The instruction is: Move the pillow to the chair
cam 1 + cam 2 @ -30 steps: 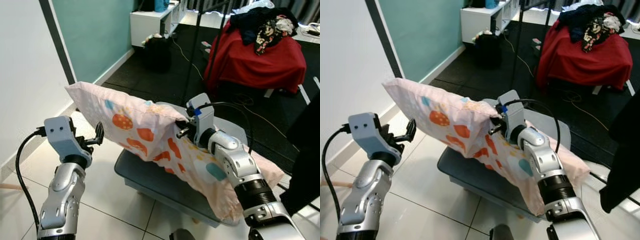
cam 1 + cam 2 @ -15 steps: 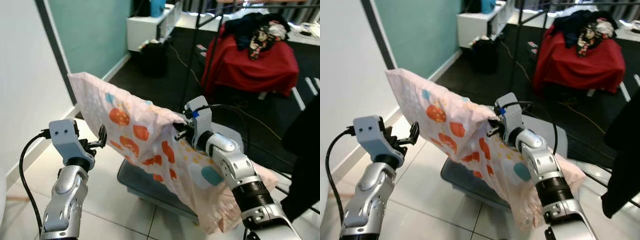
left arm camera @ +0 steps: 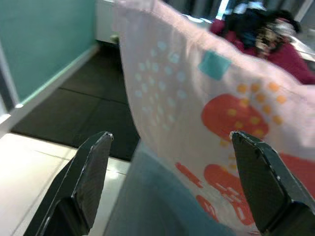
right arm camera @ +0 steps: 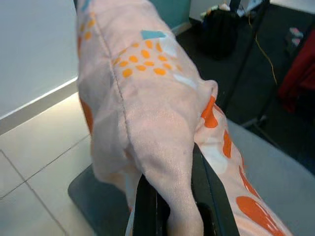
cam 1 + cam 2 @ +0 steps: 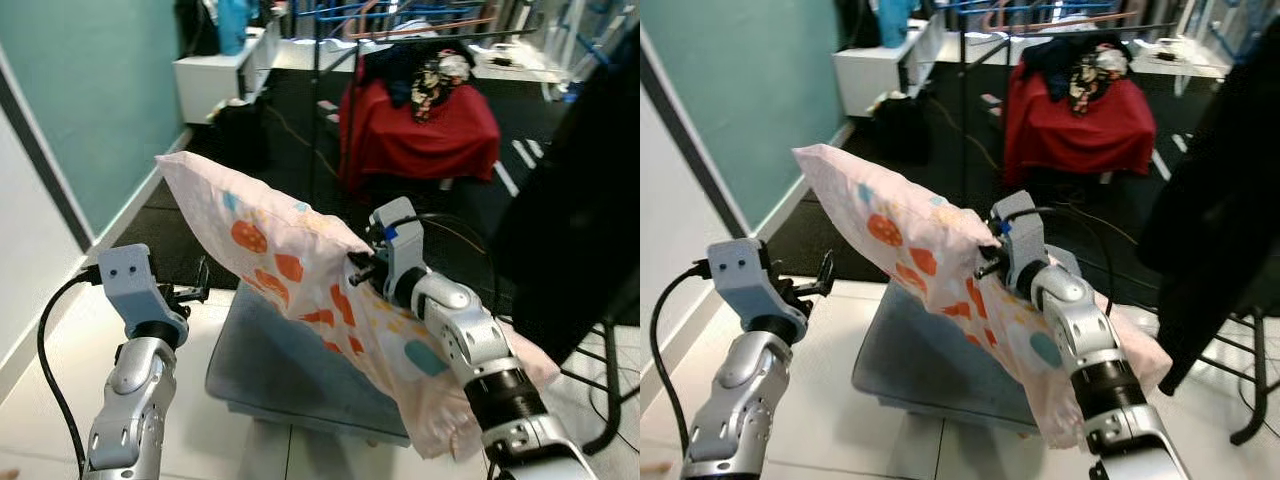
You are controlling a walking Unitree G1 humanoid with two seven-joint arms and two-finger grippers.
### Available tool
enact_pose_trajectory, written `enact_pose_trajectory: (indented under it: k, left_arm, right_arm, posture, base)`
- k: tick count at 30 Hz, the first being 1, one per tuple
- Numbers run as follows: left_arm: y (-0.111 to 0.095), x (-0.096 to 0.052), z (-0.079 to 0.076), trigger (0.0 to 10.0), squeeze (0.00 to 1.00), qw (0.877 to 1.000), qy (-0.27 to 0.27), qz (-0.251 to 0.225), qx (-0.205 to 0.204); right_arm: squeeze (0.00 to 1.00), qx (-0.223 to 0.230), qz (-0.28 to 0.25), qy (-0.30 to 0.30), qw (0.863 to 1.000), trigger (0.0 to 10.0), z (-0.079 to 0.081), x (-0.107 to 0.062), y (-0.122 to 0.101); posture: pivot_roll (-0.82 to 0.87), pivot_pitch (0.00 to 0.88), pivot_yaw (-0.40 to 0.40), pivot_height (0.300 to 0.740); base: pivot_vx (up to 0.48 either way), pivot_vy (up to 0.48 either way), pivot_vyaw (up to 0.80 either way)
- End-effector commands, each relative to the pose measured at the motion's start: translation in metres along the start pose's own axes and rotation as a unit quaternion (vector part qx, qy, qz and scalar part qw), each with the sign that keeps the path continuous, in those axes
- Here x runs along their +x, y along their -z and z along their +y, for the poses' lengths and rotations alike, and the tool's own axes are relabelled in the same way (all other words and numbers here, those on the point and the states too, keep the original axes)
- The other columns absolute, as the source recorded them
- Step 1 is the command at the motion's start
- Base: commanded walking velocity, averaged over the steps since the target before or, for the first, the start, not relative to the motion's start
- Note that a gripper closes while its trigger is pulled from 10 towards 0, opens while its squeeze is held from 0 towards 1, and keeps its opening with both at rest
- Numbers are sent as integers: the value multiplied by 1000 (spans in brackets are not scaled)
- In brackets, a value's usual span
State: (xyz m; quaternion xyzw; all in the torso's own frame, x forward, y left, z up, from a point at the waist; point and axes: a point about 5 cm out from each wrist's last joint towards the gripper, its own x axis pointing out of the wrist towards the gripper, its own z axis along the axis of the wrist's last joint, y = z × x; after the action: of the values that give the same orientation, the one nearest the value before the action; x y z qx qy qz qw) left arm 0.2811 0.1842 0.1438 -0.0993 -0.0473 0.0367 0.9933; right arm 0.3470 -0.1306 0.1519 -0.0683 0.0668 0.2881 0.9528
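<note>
A long pink pillow [image 5: 290,270] printed with orange and teal shapes hangs in the air above a grey padded chair seat [image 5: 270,365]. My right gripper [image 5: 358,270] is shut on the pillow's upper edge, and in the right wrist view the fabric [image 4: 162,147] bunches between its black fingers [image 4: 206,191]. The pillow's lower end [image 5: 450,425] droops past the seat's front right. My left gripper [image 5: 200,285] is open beside the pillow's left end, apart from it. In the left wrist view its fingers [image 3: 91,172] stand wide, with the pillow [image 3: 206,98] ahead.
A red-draped seat piled with clothes [image 5: 420,125] stands behind. A black stand pole [image 5: 322,100] rises just beyond the grey seat. Dark garments [image 5: 585,200] hang at the right. A white cabinet [image 5: 215,75] and teal wall are at back left. White floor tiles [image 5: 50,340] lie on the left.
The camera has swung, so the whole scene shifted. My right gripper still holds the pillow, which now hangs higher above the grey seat. The left gripper stays open.
</note>
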Motion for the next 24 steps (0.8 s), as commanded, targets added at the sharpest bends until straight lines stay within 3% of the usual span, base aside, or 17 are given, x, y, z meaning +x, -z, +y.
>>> enact_pose_trajectory:
  k: [1, 3, 24]
  left_arm:
    - [7, -4, 2, 10000, 0, 1000, 2, 15, 8]
    - [8, -4, 2, 10000, 0, 1000, 6, 17, 11]
    - [9, -6, 1, 10000, 0, 1000, 4, 26, 3]
  right_arm:
    - [0, -20, -61, -24, 998, 10000, 8, 1, -26]
    - [0, -21, -60, -27, 998, 10000, 9, 2, -26]
    - [0, -30, -55, -47, 997, 10000, 20, 1, -24]
  posture:
    - [-175, 0, -27, 736]
    - [-174, 0, -27, 736]
    - [-175, 0, -21, 736]
  base:
    - [0, 0, 775]
    - [0, 0, 775]
    - [0, -432, 775]
